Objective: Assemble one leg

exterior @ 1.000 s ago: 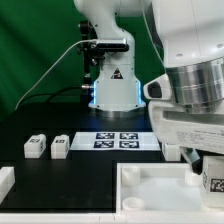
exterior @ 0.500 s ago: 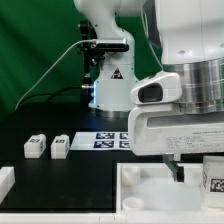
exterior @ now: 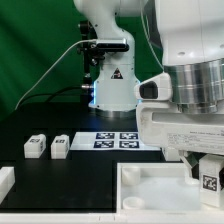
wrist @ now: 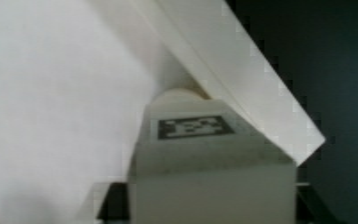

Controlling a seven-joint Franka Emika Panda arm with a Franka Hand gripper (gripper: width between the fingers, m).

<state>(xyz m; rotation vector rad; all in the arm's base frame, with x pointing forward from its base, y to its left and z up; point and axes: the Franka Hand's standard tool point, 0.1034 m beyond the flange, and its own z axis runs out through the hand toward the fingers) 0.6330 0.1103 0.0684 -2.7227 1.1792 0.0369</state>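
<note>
My gripper [exterior: 205,168] hangs at the exterior view's right, over the right part of the large white tray-shaped piece [exterior: 135,176]. It is shut on a leg [exterior: 209,181], a small white block with its tag facing the camera. In the wrist view the held leg [wrist: 195,150] sits between my dark fingers [wrist: 112,200], its tag up, against the tray's raised rim [wrist: 247,70]. Whether the leg touches the tray floor is not clear. Two more legs [exterior: 36,146] [exterior: 60,147] lie at the exterior view's left.
The marker board [exterior: 120,140] lies in front of the arm's base [exterior: 112,90]. A white part [exterior: 5,181] shows at the lower left edge of the exterior view. The tabletop is black.
My wrist has turned, swinging the hand's body toward the exterior view's left and back. The held leg has shifted slightly left over the tray. The other legs have not moved.
</note>
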